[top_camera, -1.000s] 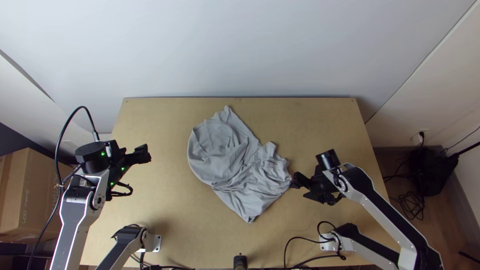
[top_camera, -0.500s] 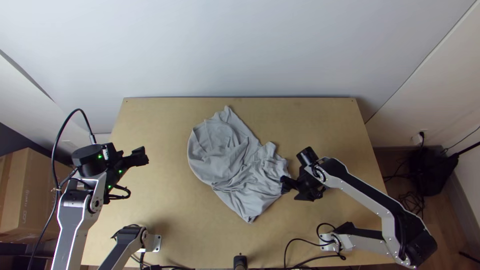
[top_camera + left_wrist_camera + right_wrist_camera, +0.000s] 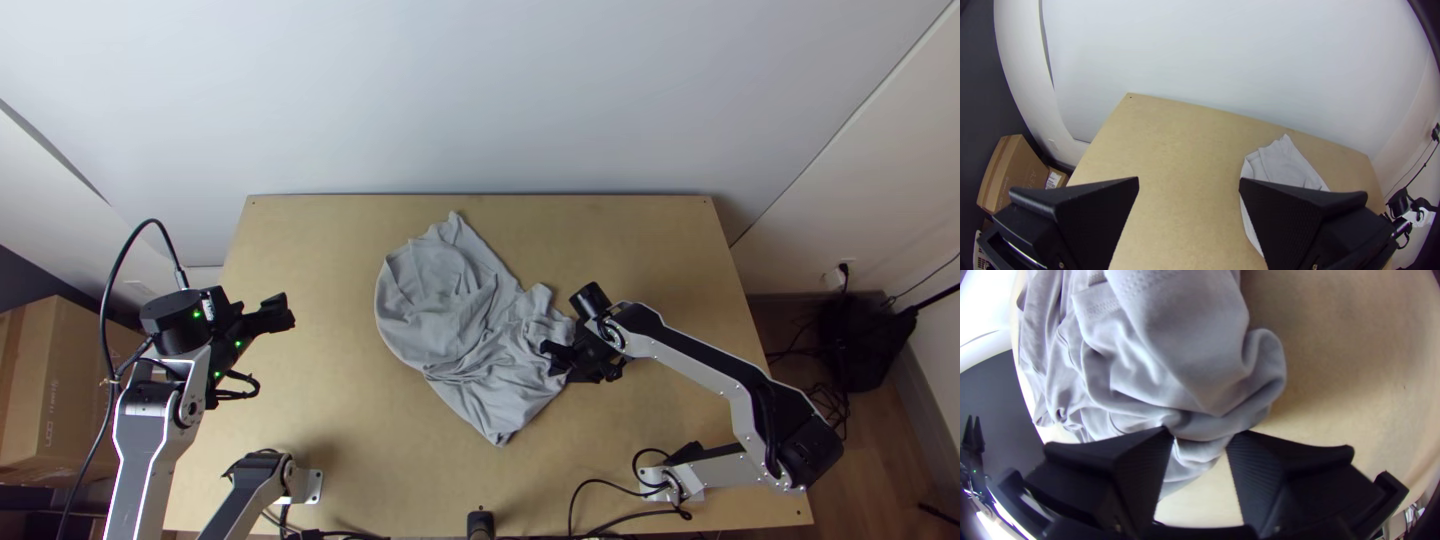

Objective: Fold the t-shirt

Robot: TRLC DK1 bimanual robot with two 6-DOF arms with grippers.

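One rumpled t-shirt (image 3: 450,310) lay on the tabletop (image 3: 650,240), its long axis slanting from far left to near right, the released right hand (image 3: 549,360) over its right margin, nearer than the left hand (image 3: 285,312), likewise released and well apart on the t-shirt's left.

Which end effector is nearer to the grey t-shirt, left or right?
Right. The right end effector is at the t-shirt's edge; the left end effector is off to the robot's left, well apart.
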